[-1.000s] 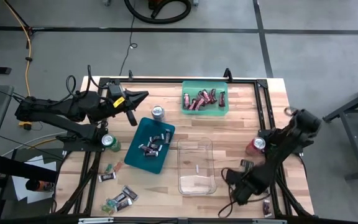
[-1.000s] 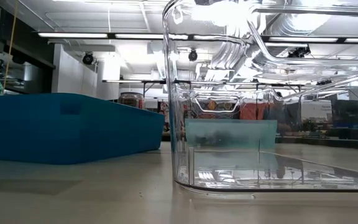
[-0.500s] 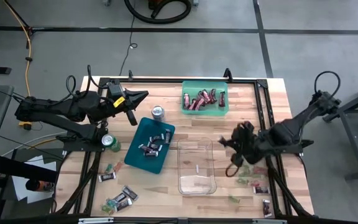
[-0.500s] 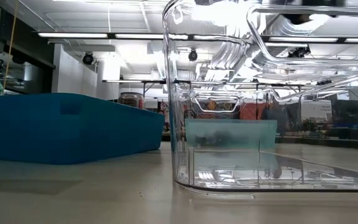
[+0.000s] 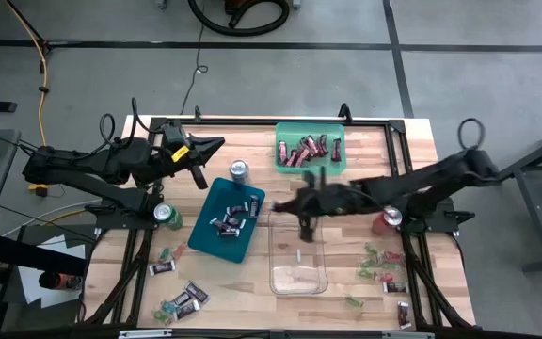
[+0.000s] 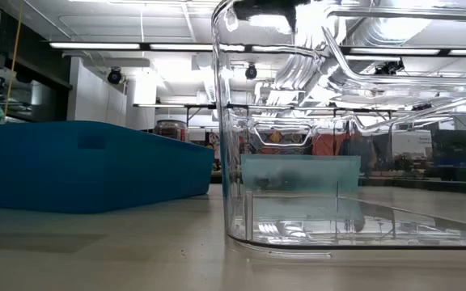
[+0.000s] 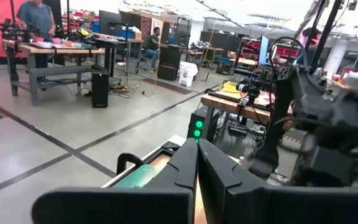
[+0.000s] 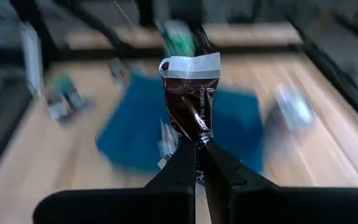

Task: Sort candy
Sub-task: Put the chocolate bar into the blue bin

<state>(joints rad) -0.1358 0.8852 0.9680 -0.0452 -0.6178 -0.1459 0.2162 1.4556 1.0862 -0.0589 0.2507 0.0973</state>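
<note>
High view: the right gripper point(image 5: 301, 201), clamped on a dark bar point(image 8: 191, 102), hung mid-frame between blue tray point(image 5: 213, 235), clear bin point(image 5: 273, 247) and green tray point(image 5: 310, 167). Left gripper point(image 5: 213, 145) sat closed, upper left.

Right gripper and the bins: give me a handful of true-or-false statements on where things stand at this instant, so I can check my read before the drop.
1. The right gripper is shut on a dark brown candy bar. True.
2. The right gripper is above the far end of the clear bin. True.
3. The green bin holds no candy. False: it holds dark red bars.
4. The blue bin holds dark mini bars. True.
5. The left gripper is open over the blue bin. False: it is shut, near the table's far left edge.
6. All candy is binned. False: loose candy lies on the table.
</note>
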